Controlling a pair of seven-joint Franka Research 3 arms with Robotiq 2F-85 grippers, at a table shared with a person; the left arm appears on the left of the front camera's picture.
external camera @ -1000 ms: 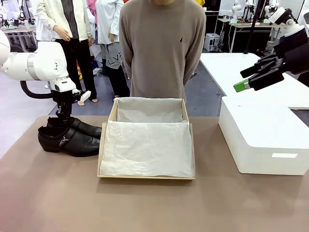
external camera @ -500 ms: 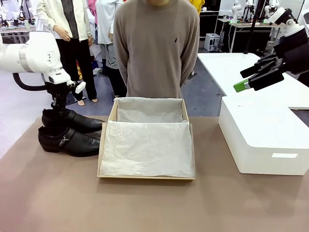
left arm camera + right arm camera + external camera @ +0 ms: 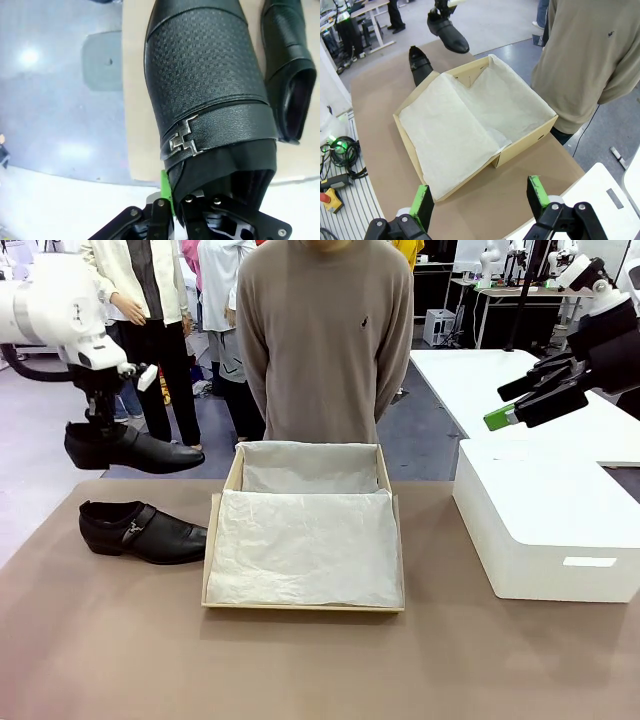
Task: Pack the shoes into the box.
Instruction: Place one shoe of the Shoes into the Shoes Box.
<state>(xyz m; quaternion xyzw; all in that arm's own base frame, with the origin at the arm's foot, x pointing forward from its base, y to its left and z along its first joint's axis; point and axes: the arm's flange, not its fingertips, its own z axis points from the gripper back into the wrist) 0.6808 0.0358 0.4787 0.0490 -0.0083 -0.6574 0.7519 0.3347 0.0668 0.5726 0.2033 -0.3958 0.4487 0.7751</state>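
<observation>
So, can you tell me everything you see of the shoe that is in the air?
The raised shoe is shiny black leather with a pointed toe, a finely embossed upper and a strap with a small metal buckle. The left hand is shut on its heel end. It hangs roughly level above the table's far left edge, with its toe toward the box, and it touches nothing else.

Shoes (image 3: pixel 140 530) glossy leather, metal buckle (image 3: pixel 182 140); box (image 3: pixel 300 607) matt cardboard, crinkled tissue lining (image 3: pixel 305 545).
</observation>
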